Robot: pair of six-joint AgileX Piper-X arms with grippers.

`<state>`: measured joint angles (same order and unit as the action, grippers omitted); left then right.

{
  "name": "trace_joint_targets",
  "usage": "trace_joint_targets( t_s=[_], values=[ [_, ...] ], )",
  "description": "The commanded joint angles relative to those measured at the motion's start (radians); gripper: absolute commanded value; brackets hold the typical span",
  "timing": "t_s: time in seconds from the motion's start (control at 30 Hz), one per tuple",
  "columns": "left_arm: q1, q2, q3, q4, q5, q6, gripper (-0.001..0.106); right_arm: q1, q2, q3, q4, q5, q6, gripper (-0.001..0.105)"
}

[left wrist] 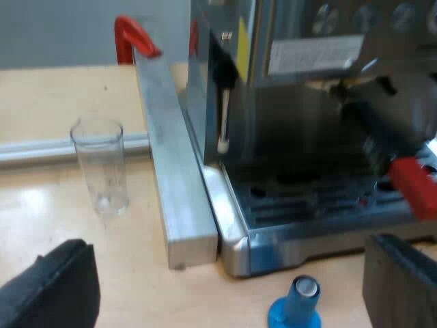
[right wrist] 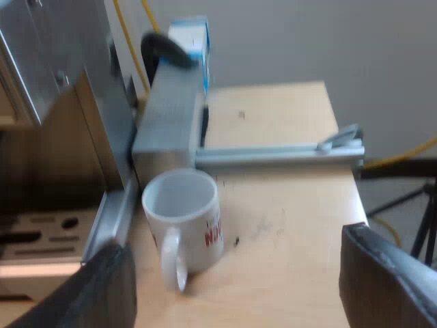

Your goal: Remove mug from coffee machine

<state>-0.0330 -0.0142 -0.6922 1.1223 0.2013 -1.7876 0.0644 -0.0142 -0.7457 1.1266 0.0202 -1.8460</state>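
Note:
A white mug (right wrist: 186, 225) with red lettering stands upright on the wooden table beside the espresso machine (right wrist: 61, 102), its handle turned toward me. My right gripper (right wrist: 235, 287) is open, its black fingers (right wrist: 382, 280) wide apart on either side of the mug and nothing held. In the left wrist view the machine's (left wrist: 307, 137) drip tray (left wrist: 321, 205) holds no mug. The metal holder is locked into the machine's front, its red handle end (left wrist: 413, 181) sticking out. My left gripper (left wrist: 225, 294) is open near the machine's base, above the blue tamper (left wrist: 297, 307).
A measuring glass (left wrist: 102, 167) stands on the table beside an aluminium bar (left wrist: 167, 171) along the machine's side. A red clamp (left wrist: 133, 37) sits at the bar's far end. Another aluminium rail (right wrist: 273, 156) crosses the table behind the mug, near the table edge.

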Motion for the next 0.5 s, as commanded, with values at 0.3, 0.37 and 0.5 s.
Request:
trace_joint_targets(
  t_s=[0.3,0.37,0.5],
  values=[
    [-0.002,-0.138,0.140,-0.046,-0.011,-0.010,0.080,-0.002,-0.039,0.164,0.004,-0.006,-0.017,0.064],
    [-0.002,-0.135,0.159,-0.062,-0.004,-0.008,0.080,-0.002,-0.039,0.182,0.003,-0.003,-0.017,0.064],
    [-0.002,-0.135,0.162,-0.067,-0.004,-0.009,0.080,-0.002,-0.036,0.181,0.003,-0.001,-0.017,0.064]
  ],
)
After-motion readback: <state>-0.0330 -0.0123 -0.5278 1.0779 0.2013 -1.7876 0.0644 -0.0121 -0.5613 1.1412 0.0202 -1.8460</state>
